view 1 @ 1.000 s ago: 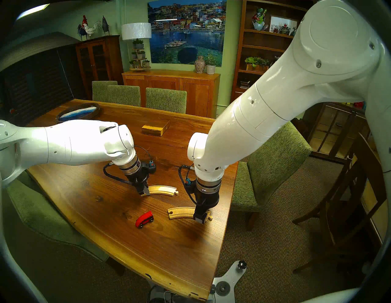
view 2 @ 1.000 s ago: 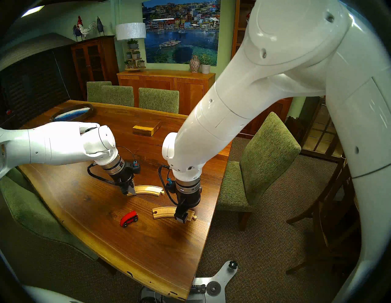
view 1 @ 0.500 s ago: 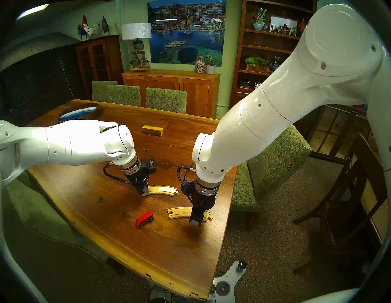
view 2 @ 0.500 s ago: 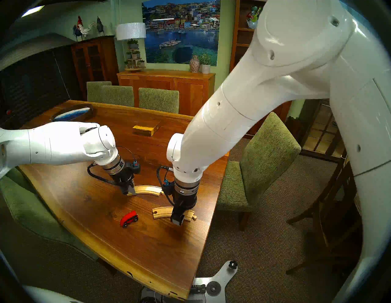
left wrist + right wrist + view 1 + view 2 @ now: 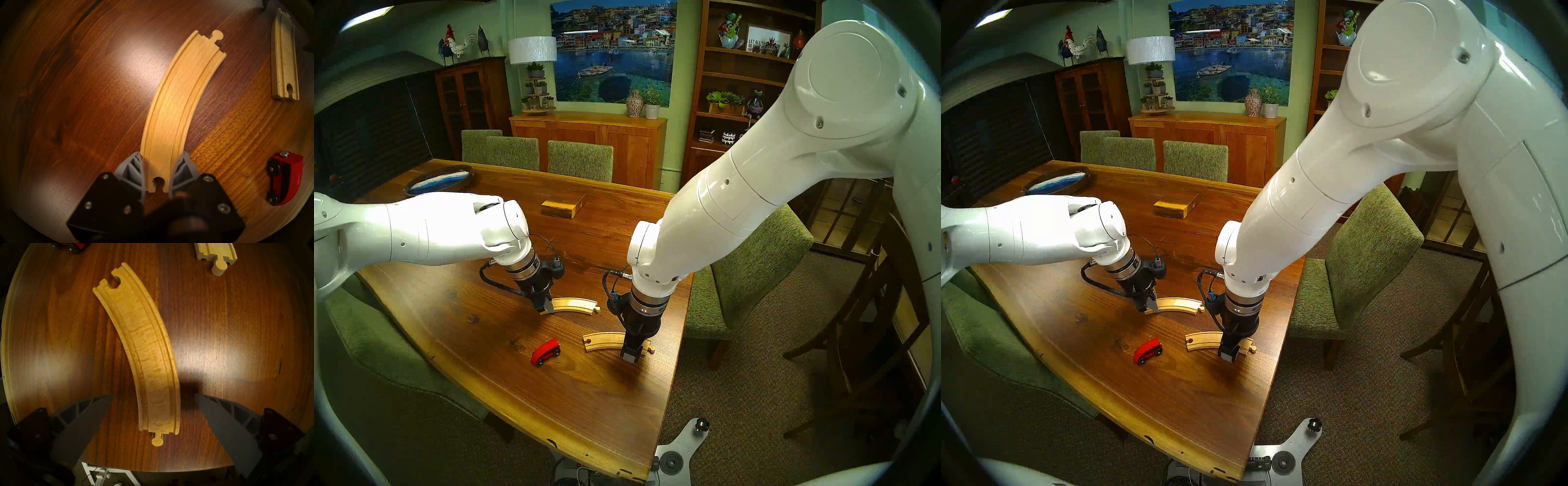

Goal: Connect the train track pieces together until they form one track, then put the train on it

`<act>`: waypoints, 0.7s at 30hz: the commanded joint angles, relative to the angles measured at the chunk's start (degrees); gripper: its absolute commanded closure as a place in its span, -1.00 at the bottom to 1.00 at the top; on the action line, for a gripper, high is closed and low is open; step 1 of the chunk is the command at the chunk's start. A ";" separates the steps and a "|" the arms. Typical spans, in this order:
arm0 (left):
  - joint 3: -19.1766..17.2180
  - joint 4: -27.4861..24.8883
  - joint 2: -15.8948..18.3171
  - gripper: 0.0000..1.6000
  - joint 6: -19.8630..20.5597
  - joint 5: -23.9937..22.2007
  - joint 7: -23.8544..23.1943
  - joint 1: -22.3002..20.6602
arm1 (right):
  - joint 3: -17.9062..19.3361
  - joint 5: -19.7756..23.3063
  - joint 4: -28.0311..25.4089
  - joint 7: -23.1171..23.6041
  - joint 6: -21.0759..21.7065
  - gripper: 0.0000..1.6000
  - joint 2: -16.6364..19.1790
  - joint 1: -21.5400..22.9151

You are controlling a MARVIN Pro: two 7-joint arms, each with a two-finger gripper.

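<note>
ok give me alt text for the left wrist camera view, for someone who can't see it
The left gripper is shut on the hole end of a curved wooden track piece that lies on a dark wooden table and runs away toward its peg end. At the right edge lie a second track piece and a red toy train.

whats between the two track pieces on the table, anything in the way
Nothing: only bare table lies between the far track piece and the near track piece. The head view shows it; the red train sits off to the side.
</note>
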 commanded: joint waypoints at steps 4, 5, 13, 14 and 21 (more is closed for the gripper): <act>0.47 0.38 -0.04 1.00 0.12 0.42 1.37 1.04 | 0.19 0.61 1.29 -0.94 0.48 -1.00 -0.78 -0.54; 0.47 0.38 -0.04 1.00 0.12 0.42 1.36 1.04 | 0.14 0.77 1.51 -1.24 0.70 -1.00 -1.07 -0.79; 0.48 0.39 -0.05 1.00 0.10 0.42 1.32 1.02 | -0.08 1.50 3.77 -1.84 1.02 0.02 -2.68 -3.26; 0.48 0.40 -0.05 1.00 0.10 0.42 1.31 1.02 | -0.11 1.58 3.84 -1.87 1.10 0.15 -2.79 -3.29; 0.49 0.40 -0.05 1.00 0.10 0.42 1.32 1.02 | -0.16 2.05 3.83 -1.88 1.63 1.00 -3.39 -2.68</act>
